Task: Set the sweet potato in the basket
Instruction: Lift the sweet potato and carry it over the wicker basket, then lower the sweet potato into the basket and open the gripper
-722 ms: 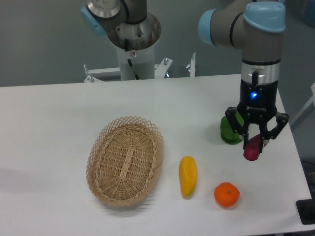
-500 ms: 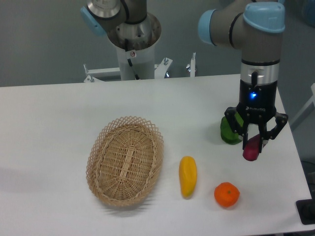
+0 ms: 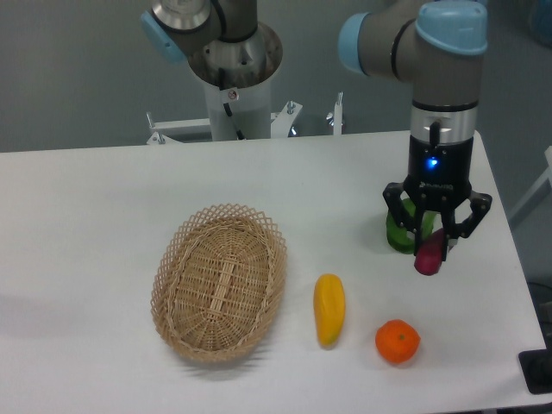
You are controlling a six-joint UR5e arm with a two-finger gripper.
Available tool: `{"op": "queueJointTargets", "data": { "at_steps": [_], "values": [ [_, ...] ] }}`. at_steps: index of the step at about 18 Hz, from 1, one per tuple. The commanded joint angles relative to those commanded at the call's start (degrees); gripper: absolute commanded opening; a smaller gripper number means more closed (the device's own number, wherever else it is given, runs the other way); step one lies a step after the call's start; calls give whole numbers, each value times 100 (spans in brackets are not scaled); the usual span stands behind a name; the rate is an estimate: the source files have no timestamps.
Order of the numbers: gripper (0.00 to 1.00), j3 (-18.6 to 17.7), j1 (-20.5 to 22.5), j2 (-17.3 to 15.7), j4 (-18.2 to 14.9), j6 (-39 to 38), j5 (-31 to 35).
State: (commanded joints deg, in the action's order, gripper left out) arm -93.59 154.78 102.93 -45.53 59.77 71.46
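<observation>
Gripper [image 3: 435, 246] at right of frame, pointing down at a tilt, its two fingers closed on the sweet potato [image 3: 429, 256]; the magenta tuber hangs tilted between them, lower end poking out below the fingertips and clear of the table [image 3: 103, 224]. A blue light glows on the black wrist section above the fingers. Just behind and to the left of the gripper sits a green vegetable [image 3: 399, 233], partly hidden by the near finger; its kind cannot be told. Below the gripper, toward the lower right of frame, a round orange [image 3: 397, 341] rests on the white tabletop. Left of the orange, near centre bottom, a yellow-orange oblong fruit [image 3: 329, 309] lies lengthwise, apart from both neighbours. Further left, centre-left of frame, the oval wicker basket [image 3: 170, 272] stands with its lacy rim up, nothing visible inside it, well apart from the held tuber. At upper centre, behind the table's far edge, the arm's white base column [image 3: 235, 95] rises with grey and light-blue joints on top.
</observation>
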Motion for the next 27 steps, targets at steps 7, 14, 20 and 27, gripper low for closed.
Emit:
{"op": "queueJointTargets", "data": {
  "at_steps": [7, 14, 20, 27],
  "values": [
    [33, -581, -789, -238, 106, -1597, 771],
    [33, -889, -2020, 131, 123, -2241, 1906],
    [33, -968, -2759, 693, 132, -2241, 2249],
    [33, -1117, -3296, 1010, 202, -2259, 2338]
  ]
}}
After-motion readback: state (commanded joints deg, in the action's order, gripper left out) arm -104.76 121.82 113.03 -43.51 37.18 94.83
